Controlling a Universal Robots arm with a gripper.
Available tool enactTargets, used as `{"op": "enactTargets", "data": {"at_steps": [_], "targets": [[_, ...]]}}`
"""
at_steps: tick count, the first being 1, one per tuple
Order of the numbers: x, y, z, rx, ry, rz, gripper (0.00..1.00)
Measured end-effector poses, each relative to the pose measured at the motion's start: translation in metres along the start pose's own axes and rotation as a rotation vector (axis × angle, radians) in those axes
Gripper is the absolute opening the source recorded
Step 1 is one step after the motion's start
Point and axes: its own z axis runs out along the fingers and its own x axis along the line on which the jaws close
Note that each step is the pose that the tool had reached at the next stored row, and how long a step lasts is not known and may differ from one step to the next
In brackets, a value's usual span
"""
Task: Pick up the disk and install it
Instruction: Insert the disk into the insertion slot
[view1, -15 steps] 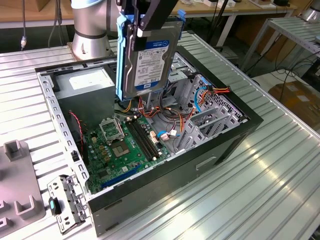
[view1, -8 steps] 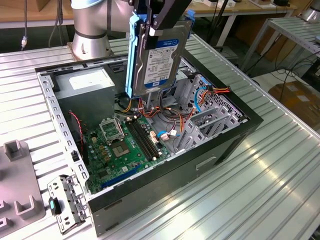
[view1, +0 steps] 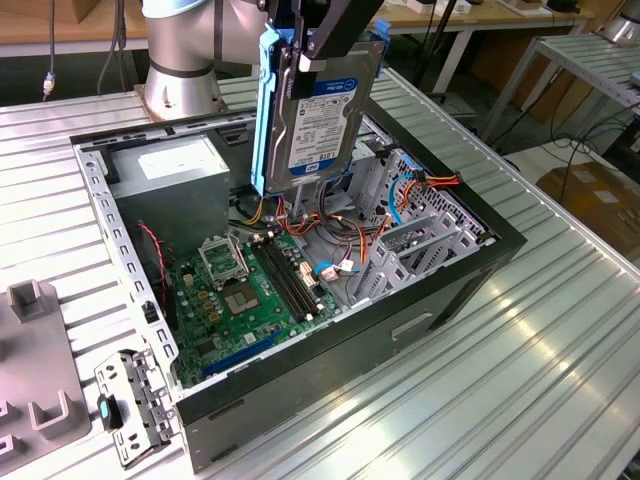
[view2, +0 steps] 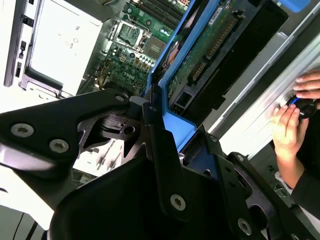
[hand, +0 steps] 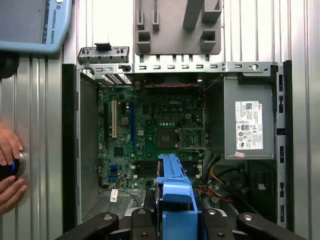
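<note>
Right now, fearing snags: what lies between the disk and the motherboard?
Loose orange and red cables, below the disk, beside the motherboard, in the exterior view.

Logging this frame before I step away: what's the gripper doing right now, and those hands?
Gripper: shut on the disk, held roughly upright above the open computer case.
Person's hands: on a small round object beside the case.

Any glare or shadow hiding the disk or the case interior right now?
Exterior view: disk evenly lit, with glare streaks on the ribbed table. Second wrist view: power supply washed out to white. First wrist view: motherboard evenly lit, but the case corner beside the power supply is in shadow.
</note>
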Motion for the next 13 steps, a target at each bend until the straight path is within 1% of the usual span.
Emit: {"op": "enactTargets", "data": {"at_steps": [4,7,10,11,13], "targets": [[0.0094,-0.0001,0.0005,0.0000,0.0001,0.000,0.37],[0.0192,-0.0005,0.0016,0.0000,0.0012,0.000,0.37],[0.0259,-0.0019,0.0029,0.0000,0.0013,0.000,0.37],[0.0278,-0.0039,0.0036,0.0000,0.0015,0.000,0.37],[0.0285,-0.0094,0.0046,0.0001,0.0021,0.000,0.37]]}}
